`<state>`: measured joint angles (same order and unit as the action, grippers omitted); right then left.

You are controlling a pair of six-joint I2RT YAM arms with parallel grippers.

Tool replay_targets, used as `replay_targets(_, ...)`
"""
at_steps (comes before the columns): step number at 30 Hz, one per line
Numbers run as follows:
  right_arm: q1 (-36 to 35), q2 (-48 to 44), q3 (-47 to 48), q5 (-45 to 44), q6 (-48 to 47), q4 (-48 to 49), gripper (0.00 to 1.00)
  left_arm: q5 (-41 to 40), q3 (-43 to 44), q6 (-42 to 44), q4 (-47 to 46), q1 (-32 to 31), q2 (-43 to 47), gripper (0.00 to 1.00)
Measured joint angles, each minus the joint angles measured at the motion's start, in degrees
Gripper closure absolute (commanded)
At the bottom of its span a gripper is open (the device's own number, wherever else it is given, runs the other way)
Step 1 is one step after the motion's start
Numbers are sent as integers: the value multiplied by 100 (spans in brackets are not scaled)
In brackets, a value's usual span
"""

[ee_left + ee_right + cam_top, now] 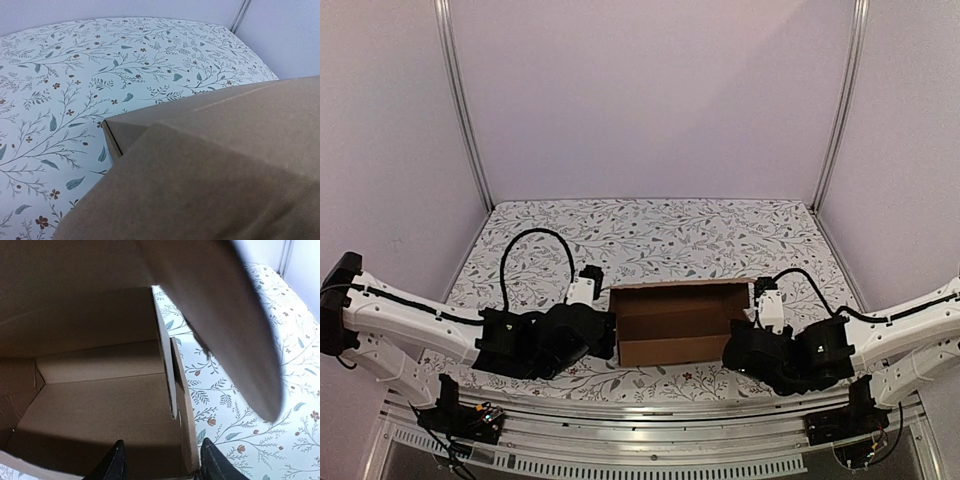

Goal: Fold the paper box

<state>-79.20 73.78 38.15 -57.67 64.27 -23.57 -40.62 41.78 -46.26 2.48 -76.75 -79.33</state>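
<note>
Partly folded paper box [675, 322] open-topped; right fingers [116, 465] spread astride end wall.

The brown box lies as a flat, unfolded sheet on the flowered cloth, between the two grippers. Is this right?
Not quite. The paper box is no flat sheet: the top external view shows its walls standing up around an open top. It does lie on the flowered cloth, between the left gripper and the right gripper.

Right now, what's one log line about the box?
brown cardboard paper box: upright, top open | right end effector: open, straddling right wall | left end effector: unclear
</note>
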Motion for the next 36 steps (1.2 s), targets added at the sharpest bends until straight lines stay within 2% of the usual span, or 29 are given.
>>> replay_targets(7,2,-573,0,264,-175,-474,38,-66,15,-101,20,-11,-90,100)
replay_targets(13,2,-1381,2,629,-643,-835,33,-79,103,-157,81,-13,-149,100)
replay_targets(19,2,-2337,181,1241,-1491,-1338,32,-87,219,-155,170,-24,-234,100)
replay_targets(25,0,-3200,911,1759,-2566,-1784,30,-105,302,-155,192,-39,-321,100)
replay_targets(31,2,-3029,2063,1781,-3700,-1961,26,-138,361,-155,219,-48,-391,100)
replay_targets(36,162,-2118,2763,1947,-4457,-2013,32,-188,385,-160,258,-68,-415,100)
